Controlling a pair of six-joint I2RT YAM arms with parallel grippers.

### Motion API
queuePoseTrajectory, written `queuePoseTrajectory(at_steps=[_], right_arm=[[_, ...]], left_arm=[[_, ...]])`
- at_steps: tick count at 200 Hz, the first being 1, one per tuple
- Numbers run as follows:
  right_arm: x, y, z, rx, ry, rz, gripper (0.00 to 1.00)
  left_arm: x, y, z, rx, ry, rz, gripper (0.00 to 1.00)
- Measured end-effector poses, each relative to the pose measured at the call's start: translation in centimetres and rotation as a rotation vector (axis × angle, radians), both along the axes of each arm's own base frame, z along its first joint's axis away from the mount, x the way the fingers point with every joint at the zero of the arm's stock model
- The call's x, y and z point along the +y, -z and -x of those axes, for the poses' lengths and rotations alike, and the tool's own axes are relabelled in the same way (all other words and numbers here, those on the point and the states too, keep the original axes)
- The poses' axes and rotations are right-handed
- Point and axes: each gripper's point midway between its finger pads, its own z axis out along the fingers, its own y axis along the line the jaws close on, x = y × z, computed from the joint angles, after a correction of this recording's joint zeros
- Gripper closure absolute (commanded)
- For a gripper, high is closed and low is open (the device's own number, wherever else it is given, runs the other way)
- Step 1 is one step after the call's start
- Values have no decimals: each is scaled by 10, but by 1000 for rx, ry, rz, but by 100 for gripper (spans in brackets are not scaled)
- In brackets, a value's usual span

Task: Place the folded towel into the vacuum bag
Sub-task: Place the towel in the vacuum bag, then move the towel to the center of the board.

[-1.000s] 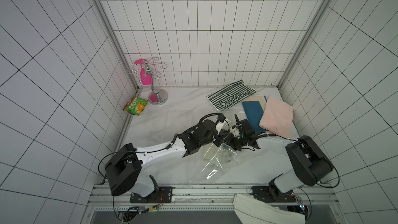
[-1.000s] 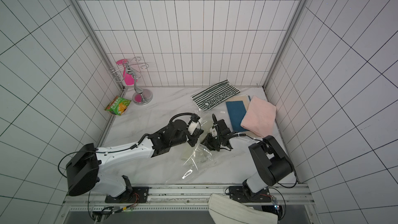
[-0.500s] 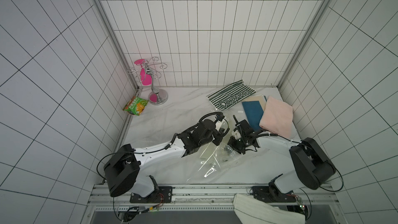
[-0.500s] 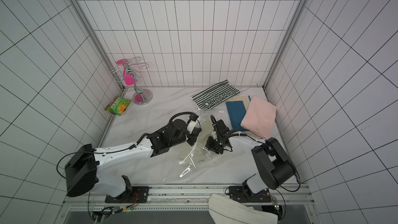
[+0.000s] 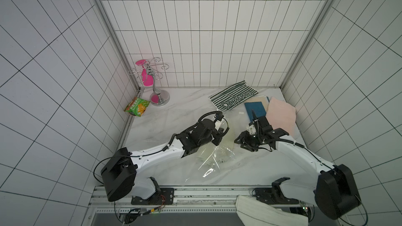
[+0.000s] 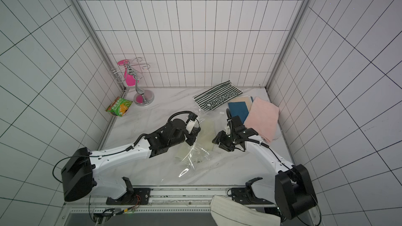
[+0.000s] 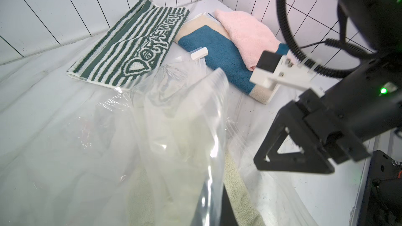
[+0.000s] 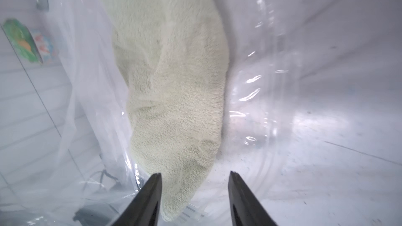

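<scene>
The folded towel [image 8: 174,83] lies inside the vacuum bag [image 8: 272,83] for most of its length, on the table [image 5: 174,122] between my two arms. Only its near end sits at the bag's mouth, across what looks like the zip strip. I judge the placing nearly done. What is left is a nudge deeper so that end clears the seal, then letting go of the lip.

My right gripper [image 8: 195,175] has its jaws parted, with the towel's end lying loose below and beyond them, gripped by neither. My left gripper [image 5: 217,141] is closed, and I judge it pinches the bag's upper film, which rises in a tent toward that wrist.

The towel is pale cream terry, soft and thick, rumpled into a long lump. The bag is thin clear plastic, crinkled and glossy with bright glints, and a white slider clip [image 7: 199,54] sits on its edge.

Beyond it lie a green-and-white striped towel [image 5: 233,98], a blue towel [image 5: 255,110] and a pink towel [image 5: 281,116], all nubby cloth. A shiny snack packet [image 5: 137,106] and a chrome stand [image 5: 157,88] are well apart.
</scene>
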Motion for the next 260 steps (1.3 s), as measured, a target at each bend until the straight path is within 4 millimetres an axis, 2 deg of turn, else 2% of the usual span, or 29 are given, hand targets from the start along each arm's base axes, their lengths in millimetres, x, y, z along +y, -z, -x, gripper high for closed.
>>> queuePoseTrajectory(at_steps=[21,35,55,75,97,123,137,169,198,218,237,260], right_arm=[[-30,-3,-3,17,58,106,39],[-58,-8,-11,10,121,195,39],[-108,-18,-31,-23,267,317,38],[-153,-18,-51,-20,375,445,37],[-179,-5,-79,19,397,562,37],[-191,13,-116,44,378,639,36],[-196,19,-130,45,369,670,36],[-209,27,-150,54,367,724,36],[-217,54,-156,113,369,704,42],[-215,73,-156,151,358,672,53],[-213,74,-160,143,359,643,72],[-210,72,-163,127,359,616,89]], left_arm=[[-1,2,3,11,12,-2,100],[-1,3,5,23,21,-2,100],[-3,5,8,43,32,6,100],[-5,7,10,61,44,13,100],[-8,11,13,82,56,17,100],[-11,16,16,109,72,21,100],[-13,19,18,123,84,20,100],[-15,23,20,142,97,21,100],[-14,25,23,157,103,17,100],[-14,27,25,169,108,13,100],[-13,28,26,178,106,11,100],[-13,29,26,183,102,9,100]])
